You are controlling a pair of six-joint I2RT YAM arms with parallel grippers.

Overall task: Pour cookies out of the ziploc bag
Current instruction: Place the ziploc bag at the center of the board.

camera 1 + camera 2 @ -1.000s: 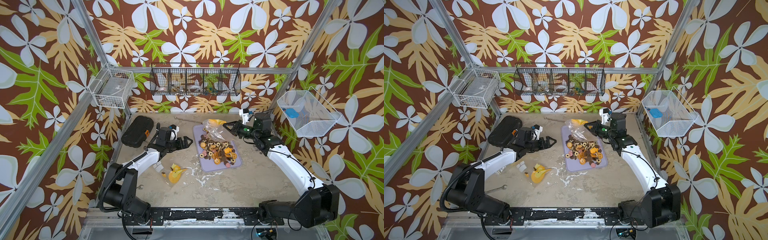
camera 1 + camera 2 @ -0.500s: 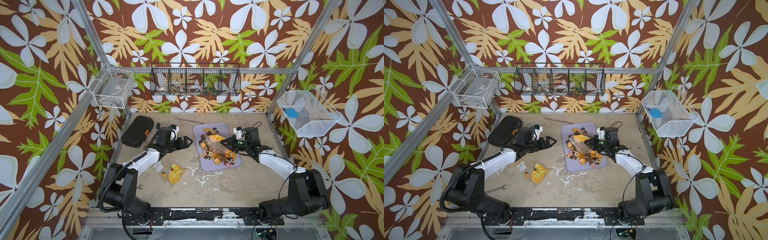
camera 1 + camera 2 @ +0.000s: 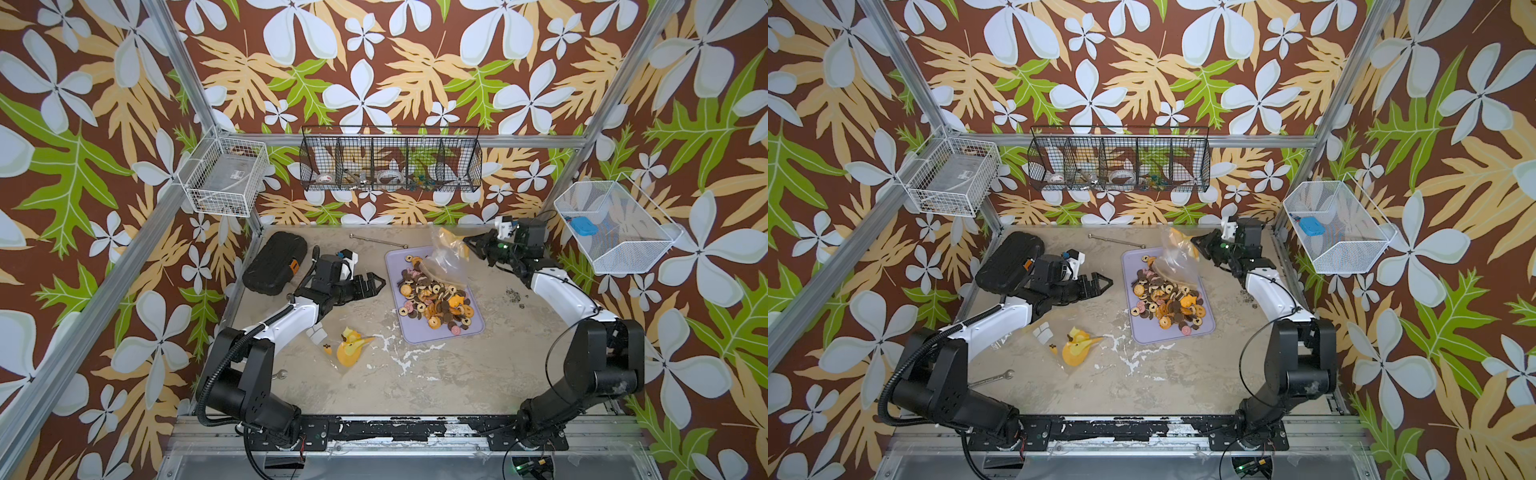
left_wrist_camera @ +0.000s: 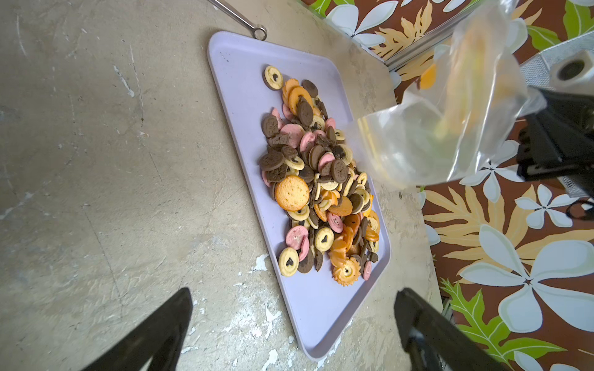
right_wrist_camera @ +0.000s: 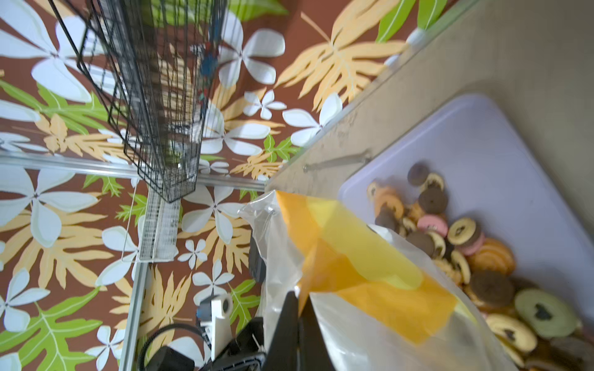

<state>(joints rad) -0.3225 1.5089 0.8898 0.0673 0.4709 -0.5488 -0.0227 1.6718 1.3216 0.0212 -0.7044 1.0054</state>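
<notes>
Right of centre we pinch the bag [image 3: 446, 262] by its high end in the right gripper [image 3: 467, 242] — mouth down over the tray [image 3: 419, 334] so cookies [image 3: 434, 297] spill; seemingly empty. Left gripper [image 3: 376, 286] hangs open.

Readable text: none in any view.
Ziploc bag [image 5: 369, 273]: orange and yellow printed panels on the clear film; no lettering can be made out.
Cookies [image 4: 321, 180]: several carry a dark heart-shaped mark at the centre; no letters or numbers.
Black case [image 3: 274, 262], far left corner of the worktop [image 3: 415, 374]: an orange patch on the lid, no word legible.
White wire basket [image 3: 226, 176], left wall: the clear box inside bears a small label with dark print, too small to read.
Black wire basket [image 3: 390, 160], back wall: a tape roll shows red marks, unreadable.
Yellow packet [image 3: 351, 347], toward the worktop's left edge: print too small to tell.
</notes>
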